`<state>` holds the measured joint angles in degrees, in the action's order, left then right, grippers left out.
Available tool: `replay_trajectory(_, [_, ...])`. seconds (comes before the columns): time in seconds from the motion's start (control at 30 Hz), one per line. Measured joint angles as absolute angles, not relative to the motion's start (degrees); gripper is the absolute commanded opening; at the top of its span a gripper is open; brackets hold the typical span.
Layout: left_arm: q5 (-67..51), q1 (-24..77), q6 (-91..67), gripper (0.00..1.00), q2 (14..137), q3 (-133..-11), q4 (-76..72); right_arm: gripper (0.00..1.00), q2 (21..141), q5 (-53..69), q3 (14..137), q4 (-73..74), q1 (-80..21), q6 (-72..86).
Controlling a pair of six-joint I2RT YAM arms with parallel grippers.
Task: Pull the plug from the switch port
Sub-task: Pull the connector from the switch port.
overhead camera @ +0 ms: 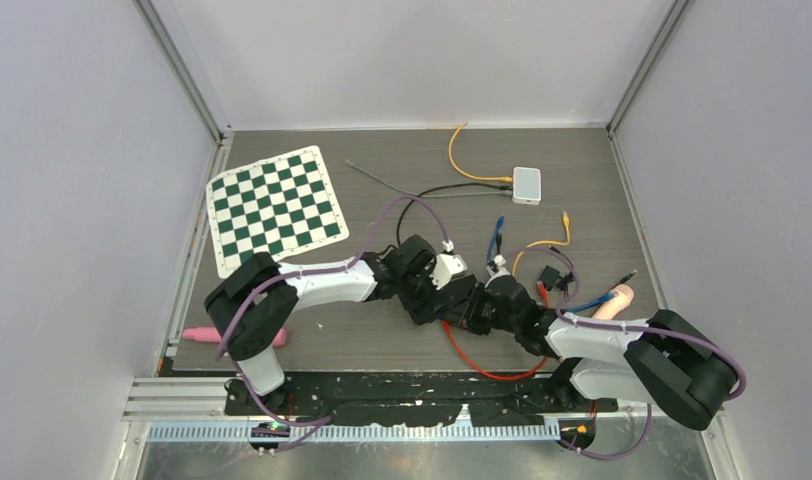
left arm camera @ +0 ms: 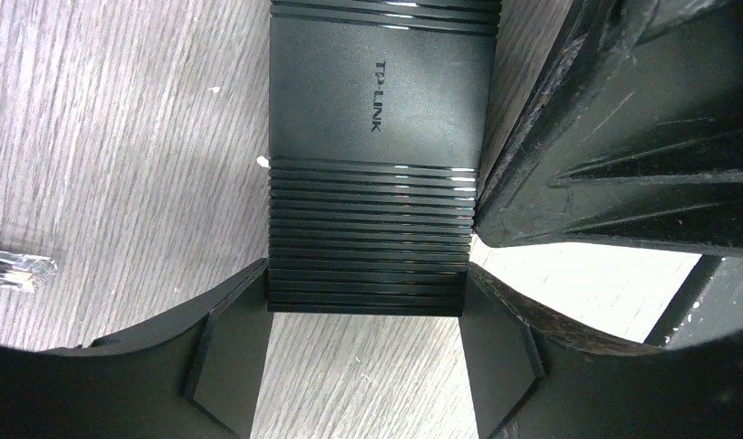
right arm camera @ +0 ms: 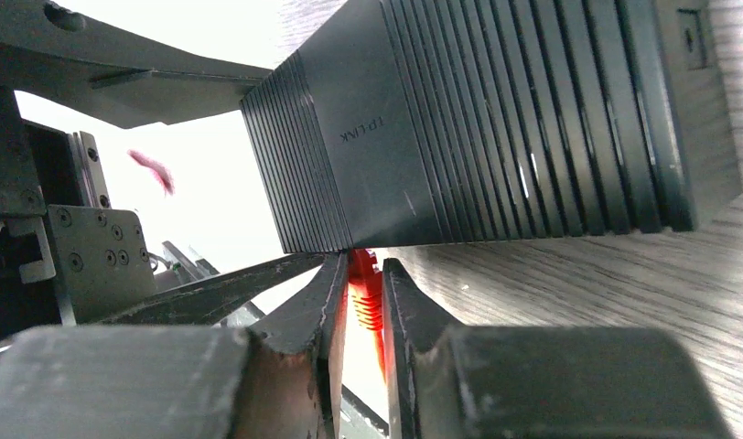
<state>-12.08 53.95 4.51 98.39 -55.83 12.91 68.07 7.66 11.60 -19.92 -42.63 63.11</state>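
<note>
Right gripper: jaws are narrowed to a slit and pinching the red plug by its ribbed boot. The fingers are sitting just short of the housing. The likely reason is to grip as close to the port as possible, so that a pull runs straight along the plug rather than bending the cord.

The plug is meeting the lower edge of the black TP-Link switch. The port itself is hidden behind the fingertips, so I cannot tell whether the latch tab is being pressed. Judging by how the boot butts against the case, the plug is not out yet.

Left gripper: it is straddling one end of the switch, with both fingers pressing against its side walls. I read this as an anchor, holding the light case down on the wood-grain table so it is not dragged along with the plug.

In the top view both wrists are crowding together mid-table, and the red cable is looping toward the near edge. A loose clear plug is lying well apart from the switch.
</note>
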Motion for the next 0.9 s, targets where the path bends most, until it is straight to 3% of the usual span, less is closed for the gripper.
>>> replay_trajectory(0.3, [-12.0, 54.0, 4.4, 0.61, 98.4, -55.5, 13.3, 0.05, 70.6, 9.9, 10.8, -24.0, -42.5, 62.9])
replay_trajectory(0.33, [-12.0, 54.1, 4.4, 0.61, 98.4, -55.5, 13.3, 0.08, 70.7, 10.1, 10.8, -24.1, -42.4, 62.9])
replay_trajectory(0.43, [-12.0, 54.0, 4.4, 0.60, 98.4, -55.5, 13.3, 0.31, 70.9, 10.3, 10.3, -25.1, -42.3, 63.2])
replay_trajectory(0.53, [-12.6, 54.0, 4.3, 0.60, 98.4, -55.5, 13.3, 0.45, 70.9, 10.1, 9.8, -25.8, -42.3, 63.9])
replay_trajectory(0.7, [-13.3, 53.9, 4.0, 0.59, 98.4, -55.4, 13.5, 0.47, 70.9, 10.7, 9.6, -27.0, -42.3, 65.2])
replay_trajectory(0.9, [-13.0, 53.8, 4.3, 0.59, 98.4, -55.3, 13.5, 0.34, 72.8, 10.9, 9.8, -28.8, -42.3, 65.9])
